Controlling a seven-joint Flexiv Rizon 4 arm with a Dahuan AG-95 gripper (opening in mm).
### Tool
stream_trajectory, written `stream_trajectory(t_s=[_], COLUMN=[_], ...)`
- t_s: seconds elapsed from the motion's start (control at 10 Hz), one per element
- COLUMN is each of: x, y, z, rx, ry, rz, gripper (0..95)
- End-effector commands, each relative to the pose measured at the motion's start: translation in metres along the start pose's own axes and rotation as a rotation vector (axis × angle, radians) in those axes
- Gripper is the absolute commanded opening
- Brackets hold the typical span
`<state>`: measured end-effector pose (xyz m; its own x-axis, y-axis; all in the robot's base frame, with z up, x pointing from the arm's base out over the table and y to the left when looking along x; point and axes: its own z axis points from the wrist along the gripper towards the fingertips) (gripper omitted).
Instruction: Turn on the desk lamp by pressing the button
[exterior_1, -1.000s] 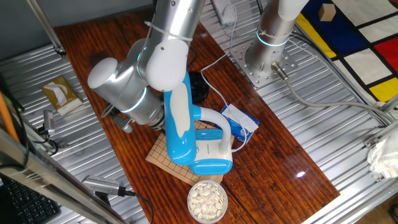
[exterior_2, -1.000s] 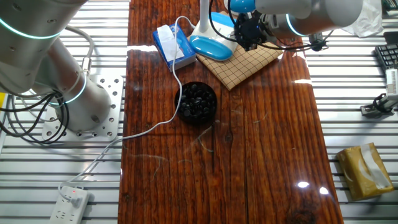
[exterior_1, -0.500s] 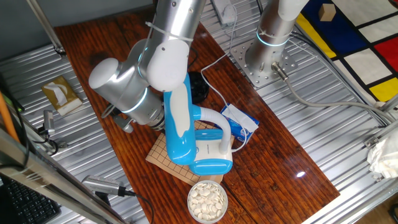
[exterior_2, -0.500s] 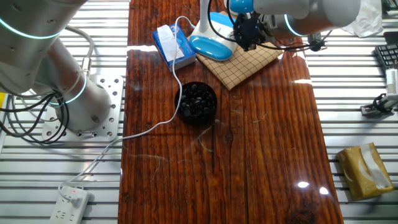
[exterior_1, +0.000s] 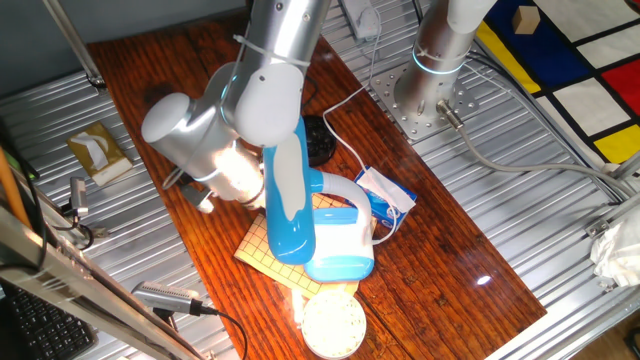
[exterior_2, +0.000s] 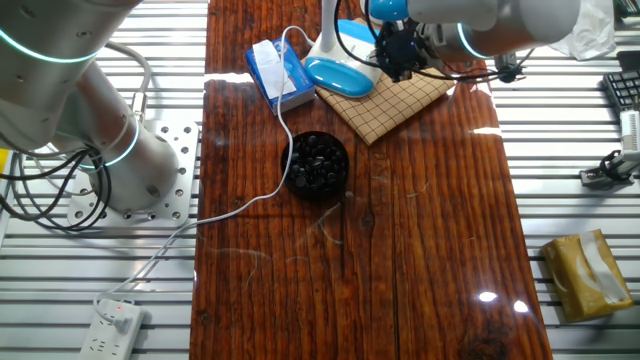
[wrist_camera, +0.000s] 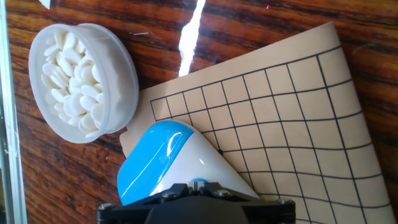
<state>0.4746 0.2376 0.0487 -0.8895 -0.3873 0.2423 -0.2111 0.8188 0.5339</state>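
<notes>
Since half a second ago, light is now glowing under the desk lamp (exterior_1: 300, 215) head, washing out the bowl of white stones (exterior_1: 333, 325). The lamp is standing on the gridded board (wrist_camera: 292, 124) on the table (exterior_2: 420, 250). The tool (exterior_2: 398, 55) is sitting by the base; its grip cannot be told. No writing is reading clearly.

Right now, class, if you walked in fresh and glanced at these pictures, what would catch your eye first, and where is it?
First the sky-blue and white desk lamp, standing on a gridded board near the table's front edge, its light washing out the bowl of white stones in front of it. Next, the big silver robot arm bent over the lamp. In the other fixed view, a black bowl of dark stones sits mid-table on the wood.
</notes>
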Motion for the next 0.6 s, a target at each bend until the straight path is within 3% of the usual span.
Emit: stream_trajectory(t_s=[0.1, 0.3, 0.6], x=[0.002, 0.002, -0.003], y=[0.003, 0.001, -0.021], z=[-0.013, -0.028, -0.056], rx=[0.008, 0.012, 0.031], ry=[0.004, 0.004, 0.006], rz=[0.001, 0.008, 0.010], gripper=[0.0, 0.0, 0.0])
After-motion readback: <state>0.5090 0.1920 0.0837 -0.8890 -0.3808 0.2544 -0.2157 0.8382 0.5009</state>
